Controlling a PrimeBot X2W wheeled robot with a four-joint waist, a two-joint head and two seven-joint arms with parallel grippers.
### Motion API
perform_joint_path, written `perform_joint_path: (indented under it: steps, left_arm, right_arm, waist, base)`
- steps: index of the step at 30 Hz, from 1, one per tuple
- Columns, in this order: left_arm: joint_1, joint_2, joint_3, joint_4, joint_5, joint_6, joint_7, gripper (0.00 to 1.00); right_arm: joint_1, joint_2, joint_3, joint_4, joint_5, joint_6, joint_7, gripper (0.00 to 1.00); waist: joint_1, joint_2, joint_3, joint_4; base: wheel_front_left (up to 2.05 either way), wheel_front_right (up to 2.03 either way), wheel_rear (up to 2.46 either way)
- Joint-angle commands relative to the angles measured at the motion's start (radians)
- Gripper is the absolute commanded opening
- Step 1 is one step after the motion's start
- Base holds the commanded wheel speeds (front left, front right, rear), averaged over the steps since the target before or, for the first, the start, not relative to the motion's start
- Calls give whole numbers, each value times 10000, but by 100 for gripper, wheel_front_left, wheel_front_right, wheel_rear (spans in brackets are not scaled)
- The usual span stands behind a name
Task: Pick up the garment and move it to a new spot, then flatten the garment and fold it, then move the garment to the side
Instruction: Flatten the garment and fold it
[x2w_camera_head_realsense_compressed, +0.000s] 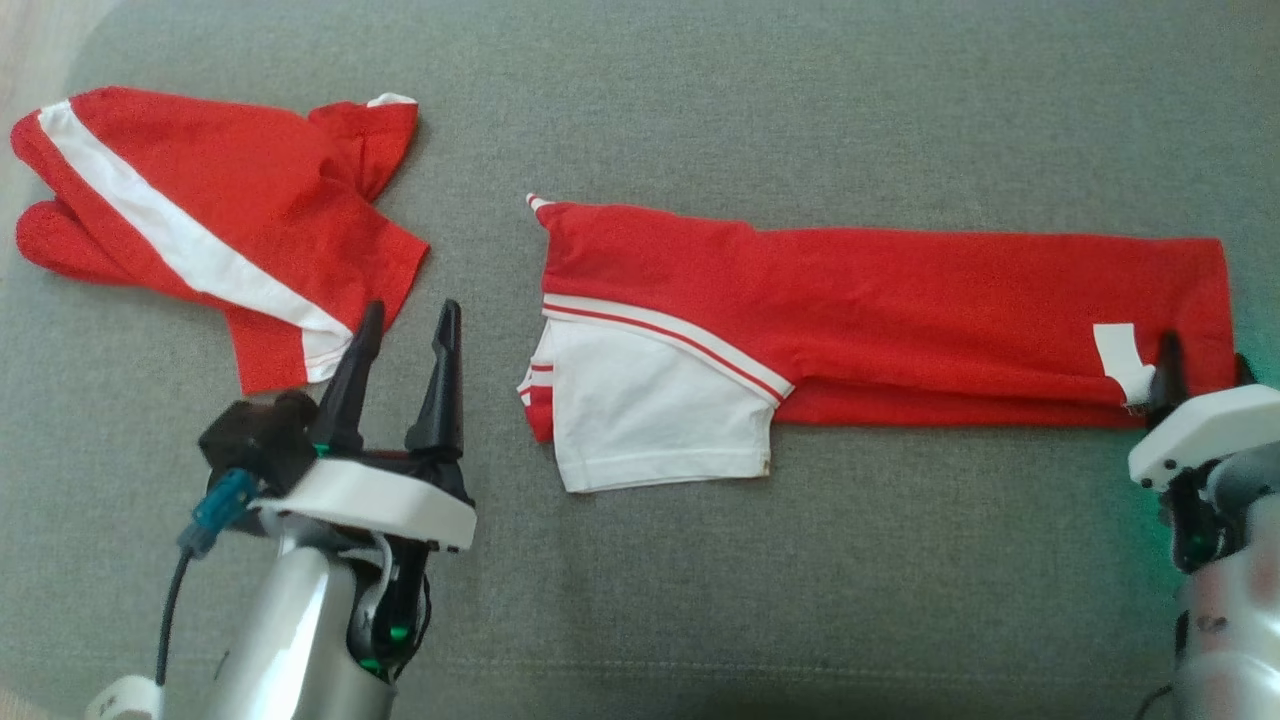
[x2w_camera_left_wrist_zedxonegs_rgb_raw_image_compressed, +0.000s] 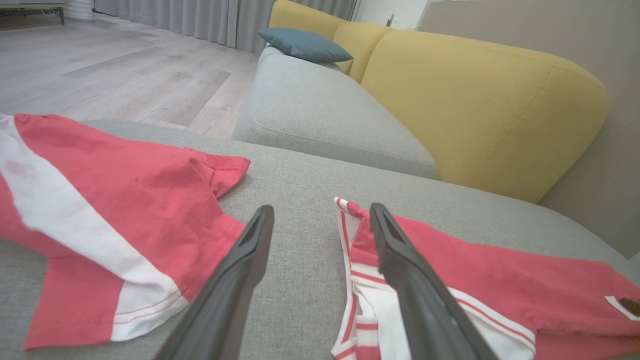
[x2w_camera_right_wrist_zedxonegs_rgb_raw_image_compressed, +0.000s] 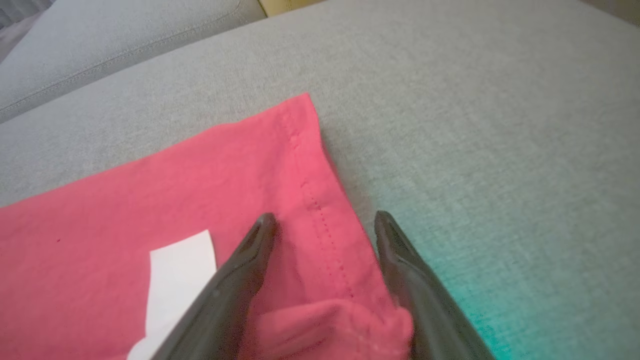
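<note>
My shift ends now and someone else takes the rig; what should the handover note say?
Left gripper: open, empty, over bare sofa between the two garments.
Right gripper: open, astride the long garment's right hem; cloth bunched between its fingers.
Done: long garment flat, folded into a lengthwise strip.
To do: fold it across, move it aside. The other garment lies rumpled at far left.

Grey sofa seat (x2w_camera_head_realsense_compressed: 800, 100) spreads wide, with yellow backrest cushions (x2w_camera_left_wrist_zedxonegs_rgb_raw_image_compressed: 475, 100) rising behind. A blue-grey pillow (x2w_camera_left_wrist_zedxonegs_rgb_raw_image_compressed: 305, 45) sits at the far end, with pale wood floor (x2w_camera_left_wrist_zedxonegs_rgb_raw_image_compressed: 125, 75) and grey curtains (x2w_camera_left_wrist_zedxonegs_rgb_raw_image_compressed: 200, 20) beyond.
</note>
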Motion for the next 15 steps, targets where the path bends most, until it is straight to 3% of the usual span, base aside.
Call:
perform_joint_path:
  steps: [1,8,9,10,15]
  left_arm:
    - [-437,37,334,-325,-74,4,-120,100]
    - [-684,35,517,-421,-105,28,-120,100]
    - [-709,35,549,-414,-97,21,-120,100]
    - [-732,35,585,-407,-82,19,-120,100]
    - [-817,34,687,-386,-84,23,-120,100]
  right_arm:
    - [-297,-4,171,-238,-88,-9,55,100]
    - [-427,81,280,-245,274,-9,664,100]
    - [-426,80,263,-271,357,-9,702,46]
    - [-419,53,261,-303,423,-9,730,0]
    - [-358,-300,-160,-381,492,-9,765,0]
  waist:
    - [0,0,53,2]
    - [0,0,362,-82]
    - [0,0,381,-96]
    - [0,0,393,-108]
    - [0,0,348,-148]
  base:
    - [0,0,0]
    - [0,0,0]
    - [0,0,0]
    - [0,0,0]
    - [0,0,0]
